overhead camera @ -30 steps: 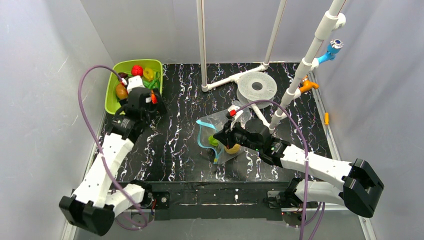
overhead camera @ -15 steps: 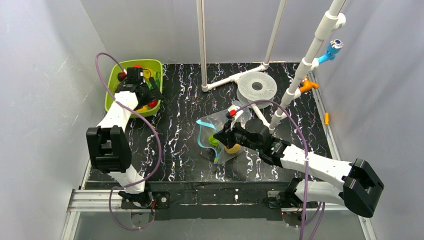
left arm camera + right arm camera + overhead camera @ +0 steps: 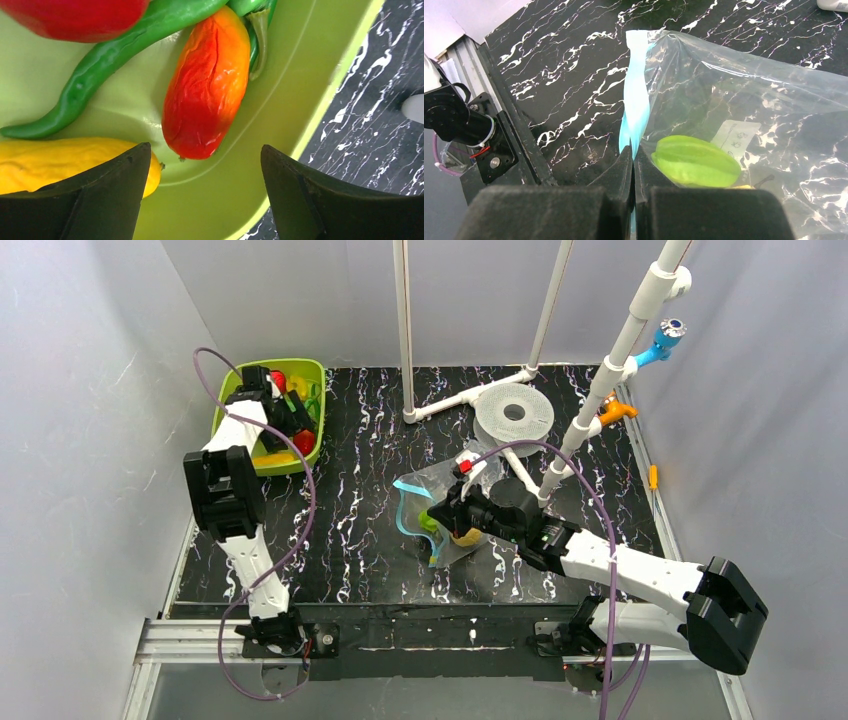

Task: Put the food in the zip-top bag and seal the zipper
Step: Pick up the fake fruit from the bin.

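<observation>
The left hand [image 3: 205, 167] hangs over the lime-green tray [image 3: 280, 100], its two black fingers [image 3: 107, 192] spread with nothing between them. Just past the tips lies a wrinkled orange-red pepper [image 3: 207, 95], with a long green chili [image 3: 115, 65] beside it. A yellow piece [image 3: 55, 162] sits partly under the left finger. Something red [image 3: 75, 15], perhaps a tomato, is cut off at the top. Black marbled tabletop [image 3: 370, 130] shows on the right.

Tray [image 3: 318, 380] far left; bag [image 3: 440, 482] centre, fruit [image 3: 696, 162] inside.

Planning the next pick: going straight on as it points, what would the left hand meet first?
Likely the orange-red vegetable in the lime-green tray, straight ahead of the left hand; depth is unclear.
</observation>
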`<action>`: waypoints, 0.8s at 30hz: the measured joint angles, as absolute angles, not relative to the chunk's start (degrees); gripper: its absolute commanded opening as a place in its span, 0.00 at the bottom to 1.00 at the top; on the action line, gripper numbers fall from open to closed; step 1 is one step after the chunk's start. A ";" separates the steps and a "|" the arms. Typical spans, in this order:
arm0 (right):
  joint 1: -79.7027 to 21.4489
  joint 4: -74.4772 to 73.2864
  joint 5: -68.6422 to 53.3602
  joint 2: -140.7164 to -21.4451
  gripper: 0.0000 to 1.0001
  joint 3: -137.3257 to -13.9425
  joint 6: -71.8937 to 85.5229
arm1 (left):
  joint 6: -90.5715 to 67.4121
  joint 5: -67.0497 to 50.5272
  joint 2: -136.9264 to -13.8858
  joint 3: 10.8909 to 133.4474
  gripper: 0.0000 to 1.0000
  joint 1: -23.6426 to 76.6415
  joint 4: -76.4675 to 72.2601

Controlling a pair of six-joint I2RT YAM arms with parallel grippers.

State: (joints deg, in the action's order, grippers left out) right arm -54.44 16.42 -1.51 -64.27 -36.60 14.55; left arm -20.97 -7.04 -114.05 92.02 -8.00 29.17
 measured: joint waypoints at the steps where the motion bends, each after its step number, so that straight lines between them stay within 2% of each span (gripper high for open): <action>1: -54.50 16.41 -1.49 -64.27 0.01 -36.60 14.53 | -20.70 -7.30 -115.02 92.36 0.77 -7.95 29.20; 8: -54.82 16.43 -1.42 -64.27 0.01 -36.60 14.36 | -20.13 -7.05 -122.13 96.80 0.69 -7.75 30.64; 13: -55.34 16.43 -1.19 -64.38 0.01 -36.60 14.06 | -20.10 -6.87 -123.95 97.53 0.56 -7.75 31.27; 19: -56.02 16.45 -0.45 -65.24 0.01 -36.60 13.49 | -19.14 -6.66 -124.11 98.04 0.32 -7.65 31.80; 24: -56.03 16.45 0.11 -65.37 0.01 -36.60 13.36 | -17.76 -6.09 -123.57 98.04 0.25 -7.32 31.98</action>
State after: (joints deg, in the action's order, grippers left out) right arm -56.03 16.45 0.11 -65.37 -36.60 13.36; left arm -17.76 -6.09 -123.57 98.04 -7.32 31.98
